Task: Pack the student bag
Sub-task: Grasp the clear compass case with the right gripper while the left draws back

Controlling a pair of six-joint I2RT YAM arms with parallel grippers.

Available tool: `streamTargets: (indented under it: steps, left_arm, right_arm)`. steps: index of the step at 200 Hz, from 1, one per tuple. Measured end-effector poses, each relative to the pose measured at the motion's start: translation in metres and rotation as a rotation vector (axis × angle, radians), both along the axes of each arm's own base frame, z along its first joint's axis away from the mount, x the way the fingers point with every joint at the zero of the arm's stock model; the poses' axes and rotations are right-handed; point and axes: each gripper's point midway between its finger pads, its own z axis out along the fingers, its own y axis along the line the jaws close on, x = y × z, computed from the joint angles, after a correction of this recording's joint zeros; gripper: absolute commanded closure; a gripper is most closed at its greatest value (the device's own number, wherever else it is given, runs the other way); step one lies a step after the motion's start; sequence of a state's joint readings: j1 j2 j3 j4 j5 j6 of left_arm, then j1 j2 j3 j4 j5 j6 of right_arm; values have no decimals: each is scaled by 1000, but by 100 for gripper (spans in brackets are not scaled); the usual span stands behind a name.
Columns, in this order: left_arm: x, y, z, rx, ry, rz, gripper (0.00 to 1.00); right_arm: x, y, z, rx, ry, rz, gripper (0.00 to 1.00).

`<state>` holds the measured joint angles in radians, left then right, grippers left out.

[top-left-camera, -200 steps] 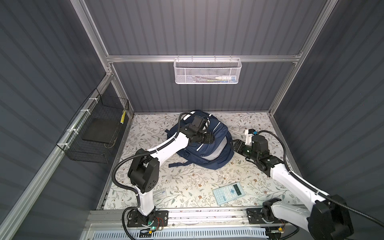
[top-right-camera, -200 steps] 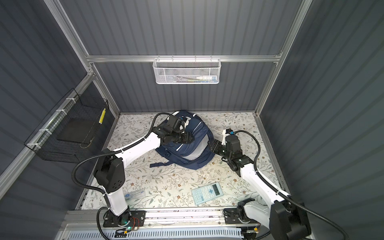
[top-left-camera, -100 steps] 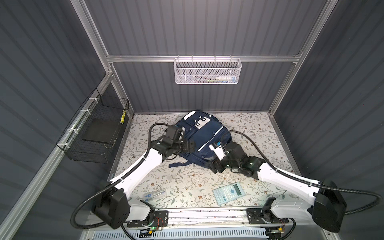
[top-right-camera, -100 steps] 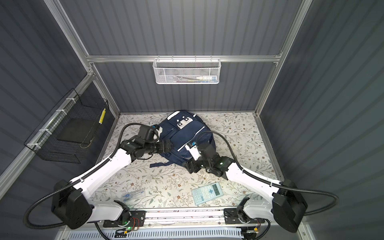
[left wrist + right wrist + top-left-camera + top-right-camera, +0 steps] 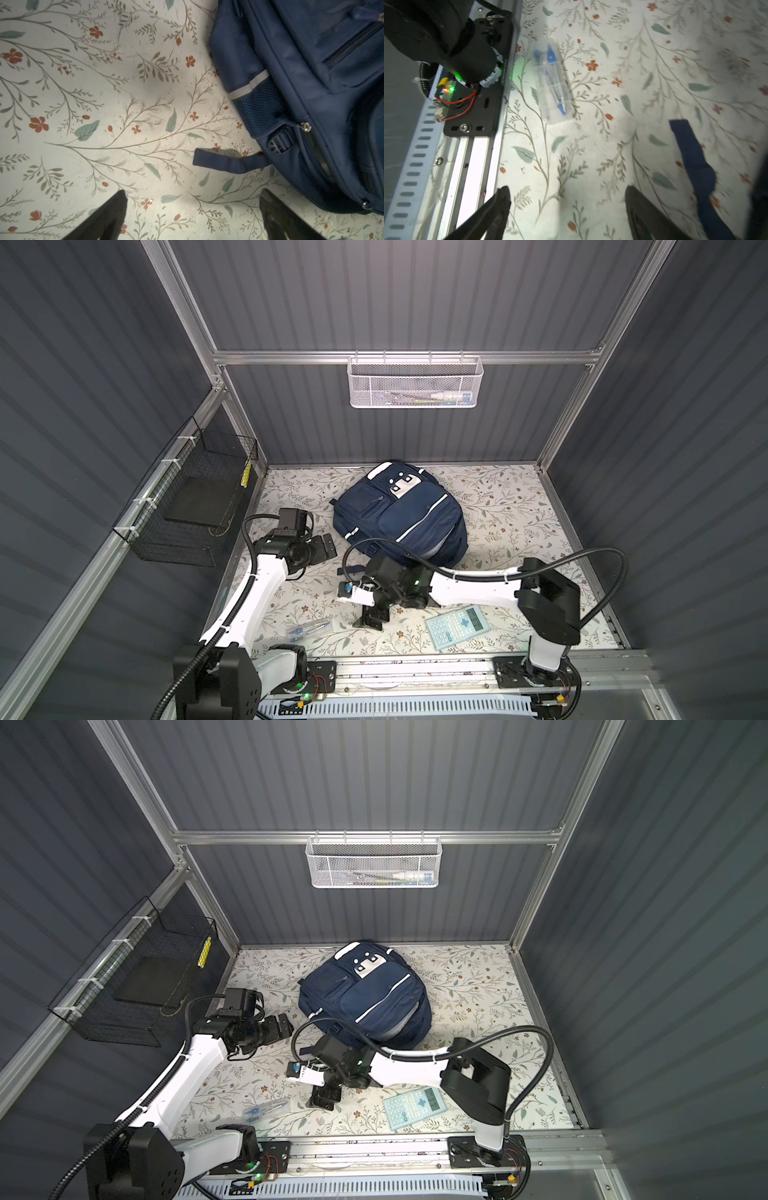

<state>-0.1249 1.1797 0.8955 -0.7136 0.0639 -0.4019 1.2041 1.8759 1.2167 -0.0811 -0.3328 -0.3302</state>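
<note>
Gaping wide (nothing held), left gripper (image 5: pixel 193 192) and right gripper (image 5: pixel 566 189) hang lower left of the centre-frame student bag (image 5: pixel 401 516).

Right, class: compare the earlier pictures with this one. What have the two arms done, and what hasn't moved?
The left gripper has drawn back off the student bag to the table on its left. The right gripper has swung from the bag's right side across its near edge toward the clear case. Both stand open, holding nothing. The bag, the calculator and the case lie where they were.
</note>
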Motion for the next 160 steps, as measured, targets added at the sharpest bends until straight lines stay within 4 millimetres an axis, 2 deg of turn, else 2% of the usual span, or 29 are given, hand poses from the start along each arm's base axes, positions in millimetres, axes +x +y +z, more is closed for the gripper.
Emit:
streamTargets:
  steps: [33,57,109,141,160]
  left_arm:
    - [-4,-3,-2,-14,12,-19,0]
    - [-6,-3,-2,-2,17,-36,0]
    - [-6,-1,-3,14,19,-52,0]
    - [-5,-2,-2,11,12,-55,0]
    - [0,-3,4,1,-24,-54,0]
  right_arm:
    - [-18,51,-14,25,0,120,14]
    - [-19,74,-26,26,-2,153,16]
    - [-11,92,-54,-17,-22,170,24]
    - [0,100,-65,-39,-69,143,33]
    - [5,103,-64,-48,-87,132,38]
